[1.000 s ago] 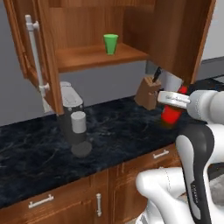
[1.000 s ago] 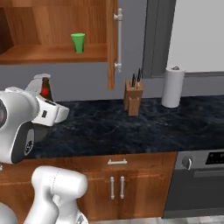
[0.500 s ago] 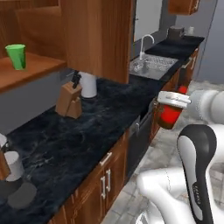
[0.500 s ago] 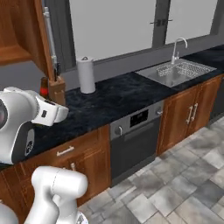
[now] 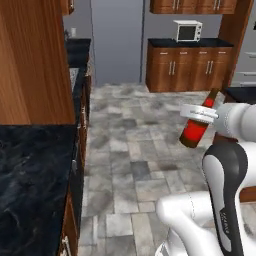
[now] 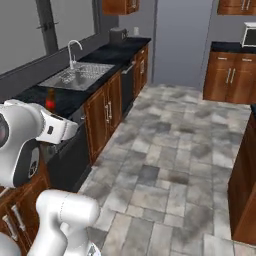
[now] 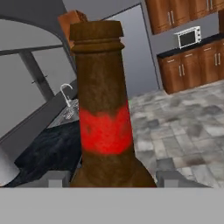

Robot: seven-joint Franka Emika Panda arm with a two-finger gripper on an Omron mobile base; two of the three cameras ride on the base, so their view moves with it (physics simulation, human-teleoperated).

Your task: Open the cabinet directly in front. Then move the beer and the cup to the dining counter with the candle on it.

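My gripper (image 5: 199,114) is shut on the beer (image 5: 196,128), a dark brown bottle with a red label, held tilted over the tiled floor. In the hand view the beer (image 7: 103,118) rises between my fingertips (image 7: 59,178), neck up. Its top (image 6: 50,96) also peeks above my arm in the right base view. The reddish-brown cabinet (image 5: 30,60) stands as a wide wooden panel at the upper left. The cup and the candle are out of view. A dark-topped wooden unit (image 6: 245,175) stands at the right edge; I cannot tell whether it is the dining counter.
A black counter (image 5: 30,180) runs along the left, with a sink (image 6: 75,77) and base cabinets (image 6: 107,112). Grey tiled floor (image 6: 170,150) opens ahead. Far cabinets carry a microwave (image 5: 187,31).
The whole picture has swung away from the cabinet and counter to the open floor, so the base has turned. The beer stays in my gripper.
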